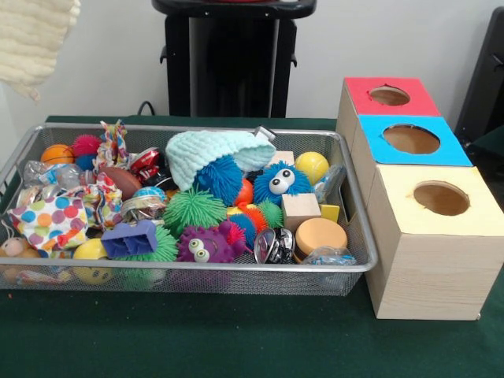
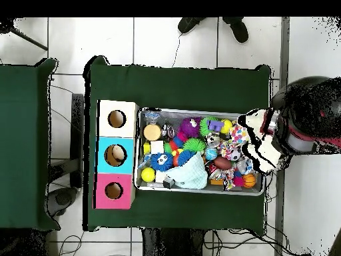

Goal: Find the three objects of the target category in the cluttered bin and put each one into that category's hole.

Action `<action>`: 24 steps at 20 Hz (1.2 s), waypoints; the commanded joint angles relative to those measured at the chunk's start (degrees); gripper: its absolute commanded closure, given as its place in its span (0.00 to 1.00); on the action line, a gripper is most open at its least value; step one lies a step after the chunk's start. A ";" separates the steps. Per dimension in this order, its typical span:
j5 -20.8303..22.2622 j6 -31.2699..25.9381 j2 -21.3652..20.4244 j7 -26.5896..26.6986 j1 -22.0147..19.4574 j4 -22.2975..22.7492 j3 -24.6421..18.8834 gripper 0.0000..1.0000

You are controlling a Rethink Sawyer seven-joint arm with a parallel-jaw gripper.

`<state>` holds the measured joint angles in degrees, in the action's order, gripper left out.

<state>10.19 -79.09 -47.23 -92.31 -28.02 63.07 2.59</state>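
A wire bin (image 1: 197, 267) heaped with toys sits on a green table (image 1: 236, 339), as seen from the front. To its right stands a row of three wooden boxes, each with a round hole on top. The red-topped box (image 1: 419, 107) is farthest, the blue-topped box (image 1: 454, 151) is in the middle, and the yellow-topped box (image 1: 482, 214) is nearest.

In the bin, a teal knitted hat (image 1: 213, 151) lies at the far middle above a blue fuzzy ball with eyes (image 1: 279, 183). A yellow ball (image 1: 313, 165) is to their right. A wooden block (image 1: 300, 209) and an orange disc (image 1: 319, 234) sit near the right corner. A purple spiky toy (image 1: 201, 246) is at the near rim, and a polka-dot cloth (image 1: 51, 220) is at the left.

A cream cloth (image 1: 31, 39) hangs at the upper left. From overhead, the gripper (image 2: 269, 128) meets that cloth at the bin's end away from the boxes. It is nearly closed.
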 commanded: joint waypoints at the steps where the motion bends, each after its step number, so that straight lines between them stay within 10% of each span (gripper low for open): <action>1: -1.47 -2.36 2.57 -14.02 1.05 0.97 0.66 1.00; 24: -2.68 0.20 3.00 -12.77 1.64 1.60 2.14 1.00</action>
<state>9.12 -79.09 -46.75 -92.31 -27.01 62.22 5.17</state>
